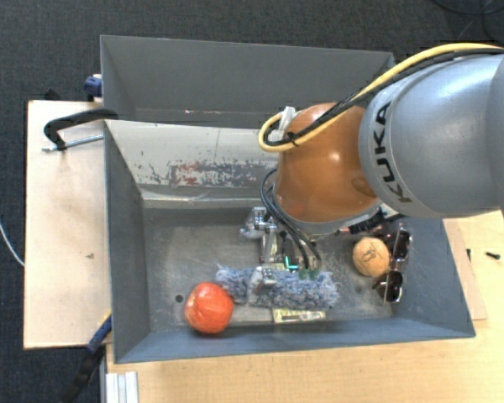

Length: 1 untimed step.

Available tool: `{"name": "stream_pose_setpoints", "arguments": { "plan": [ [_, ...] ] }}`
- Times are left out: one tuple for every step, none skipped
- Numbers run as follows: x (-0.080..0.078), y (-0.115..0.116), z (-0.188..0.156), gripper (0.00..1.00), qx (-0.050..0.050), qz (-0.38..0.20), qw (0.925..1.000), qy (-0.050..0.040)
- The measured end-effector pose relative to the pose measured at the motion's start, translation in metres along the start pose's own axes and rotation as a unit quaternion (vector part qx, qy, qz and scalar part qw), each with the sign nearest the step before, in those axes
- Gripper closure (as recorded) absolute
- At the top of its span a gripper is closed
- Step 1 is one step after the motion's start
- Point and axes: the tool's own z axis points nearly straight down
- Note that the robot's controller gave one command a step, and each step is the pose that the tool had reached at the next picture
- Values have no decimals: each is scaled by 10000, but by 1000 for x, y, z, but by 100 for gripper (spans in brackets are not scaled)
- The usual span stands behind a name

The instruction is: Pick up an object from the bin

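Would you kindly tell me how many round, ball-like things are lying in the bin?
2: an orange-red ball at the lower left, a tan ball at the right; the arm may hide others.

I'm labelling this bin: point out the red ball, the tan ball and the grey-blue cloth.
red ball (pixel 208 307), camera view, its middle
tan ball (pixel 370 257), camera view, its middle
grey-blue cloth (pixel 316 290), camera view, its right end

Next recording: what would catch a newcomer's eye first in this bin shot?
The arm's orange wrist cover looms from the right, its gripper low over a blue-grey fuzzy cloth at the floor's front middle. A bright orange-red ball sits front left; a tan ball lies to the right, beside the arm.
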Motion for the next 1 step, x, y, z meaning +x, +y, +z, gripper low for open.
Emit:
{"name": "stream_pose_setpoints", "arguments": {
  "plan": [
    [-2,0,-3,0,-5,7,10000,-32]
  ]
}}
